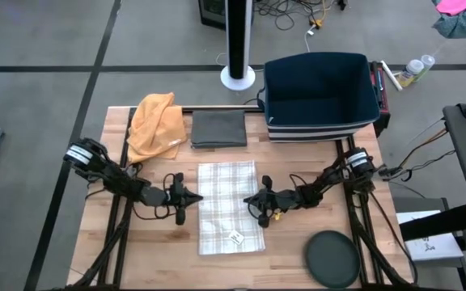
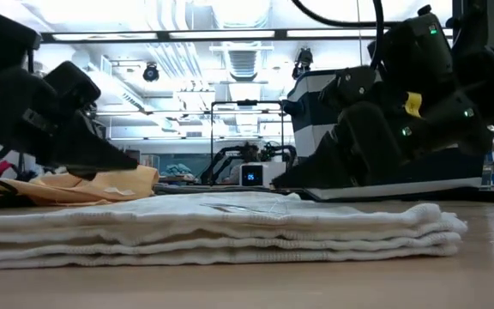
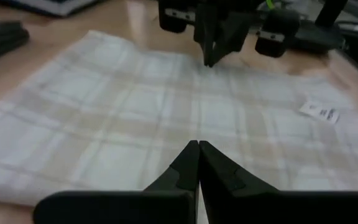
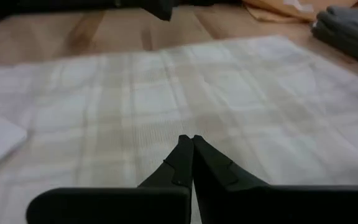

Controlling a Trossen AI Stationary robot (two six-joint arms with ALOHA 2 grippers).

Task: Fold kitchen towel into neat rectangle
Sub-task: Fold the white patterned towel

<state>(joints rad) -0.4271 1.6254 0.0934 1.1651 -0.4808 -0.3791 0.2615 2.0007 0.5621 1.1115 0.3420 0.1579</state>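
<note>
Plaid towel [image 1: 230, 207] lies folded in layers, a flat rectangle mid-table [image 1: 152, 242], white tag [image 1: 236, 238] near its front edge. My left gripper [image 1: 191, 197] sits at its left edge, fingers pressed together, holding nothing. My right gripper [image 1: 252, 199] sits at its right edge, fingers also together, empty. Behind: orange cloth [image 1: 157, 123], grey cloth [image 1: 218, 128], navy bin [image 1: 320, 95]. Dark disc [image 1: 332, 259] front right.

I can't read the small white label [image 1: 236, 237] sewn on the folded white plaid kitchen towel [image 1: 229, 206]; its print is too small. Beside the towel, the round dark grey plate [image 1: 332, 259] is just inside the picture's edge.
</note>
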